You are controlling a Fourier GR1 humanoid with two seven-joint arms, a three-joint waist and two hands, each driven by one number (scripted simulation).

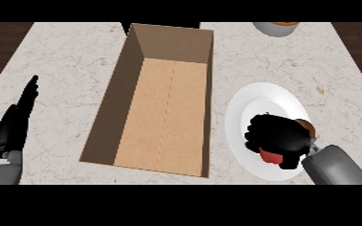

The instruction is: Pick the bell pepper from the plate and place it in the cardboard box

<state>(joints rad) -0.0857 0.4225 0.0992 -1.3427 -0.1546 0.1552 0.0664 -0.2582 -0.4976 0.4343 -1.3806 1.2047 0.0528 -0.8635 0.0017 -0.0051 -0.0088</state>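
A white plate (265,100) lies on the counter at the right. My right hand (279,134) is over the plate's near half, with its fingers curled round a red bell pepper (269,156), of which only a small red patch shows below the palm. An open cardboard box (166,110) stands just left of the plate, long side running away from me, with nothing inside. My left hand (17,119) rests at the far left edge, fingers straight and pointing up.
A grey bowl (277,28) with something orange inside sits at the far right back edge of the marble counter (63,67). The box's tall walls stand between the plate and the left side.
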